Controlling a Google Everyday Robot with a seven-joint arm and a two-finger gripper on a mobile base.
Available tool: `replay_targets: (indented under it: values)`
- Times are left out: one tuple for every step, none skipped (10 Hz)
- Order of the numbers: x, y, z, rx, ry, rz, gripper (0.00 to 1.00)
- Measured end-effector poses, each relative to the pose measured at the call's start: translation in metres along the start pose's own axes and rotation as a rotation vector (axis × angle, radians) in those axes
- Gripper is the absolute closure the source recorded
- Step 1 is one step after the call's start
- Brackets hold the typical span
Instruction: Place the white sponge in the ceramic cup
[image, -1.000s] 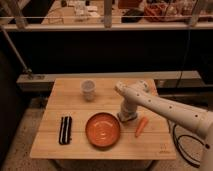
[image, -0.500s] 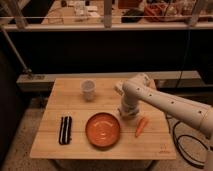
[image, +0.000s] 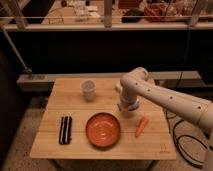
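The claw (image: 123, 107) hangs over the right half of the table (image: 75, 150), fingers drawn together on a pale bluish lump that I take to be the sponge (image: 132, 106), held clear of the wood for carrying; the cup (image: 88, 90) stands upright, mouth open, well apart at the back left, ready to receive it. The wrist covers the fingertips, so how securely the sponge sits is hard to judge; the plate (image: 102, 129) and carrot (image: 141, 126) lie in front, off that path.

The gripper (image: 123, 107) hangs closed well above the table (image: 75, 145), near the orange plate (image: 102, 129); anything between its tips is too small to tell. The arm (image: 175, 100) is cut off at the right edge. Background clutter (image: 80, 7) is blurred and unidentifiable.
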Motion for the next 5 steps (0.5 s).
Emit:
replay_targets:
  values:
    - [-0.002, -0.004, -0.004, 0.009, -0.001, 0.001, 0.94]
    - [-0.007, -0.008, -0.009, 0.016, -0.001, -0.002, 0.94]
    - [-0.011, -0.012, -0.013, 0.02, -0.001, -0.008, 0.94]
    - [-0.016, -0.018, -0.019, 0.027, 0.0, -0.012, 0.94]
    - [-0.02, -0.024, -0.023, 0.033, -0.001, -0.018, 0.94]
